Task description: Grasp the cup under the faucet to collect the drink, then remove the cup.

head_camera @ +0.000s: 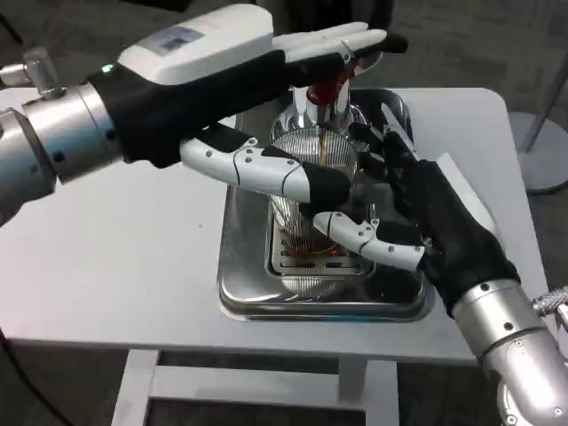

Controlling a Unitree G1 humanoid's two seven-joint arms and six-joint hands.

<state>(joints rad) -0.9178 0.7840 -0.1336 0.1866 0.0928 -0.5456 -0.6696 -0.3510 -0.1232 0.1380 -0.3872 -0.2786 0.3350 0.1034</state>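
On the left of the picture, the left hand [257, 106] reached across the white bench [106, 266] toward the faucet [324, 98]; its upper fingers [346, 40] lay straight over the red handle [333, 87] on top of the faucet, and its thumb reached below toward the cup [306, 191], so it seemed to press the handle, but I could not tell if it really gripped anything. In the middle, the clear ribbed cup was held upright over the steel tray [240, 293], above the grate directly under the faucet, with a thin brown stream [321, 146] falling into it. Its long axis was vertical and its open mouth pointed up to the spout. On the right, the right hand [426, 222] held the cup from the side, its dark fingers at the upper right side of the cup and its white thumb in front. The danger, in my judgement, was overflow: if the handle stayed pressed too long, the drink could rise over the rim into the tray. Also, if the right hand pulled the cup away before the stream stopped, the drink would fall on the grate, and a hard squeeze or a tilt could spill it, because the two hands were very close together.
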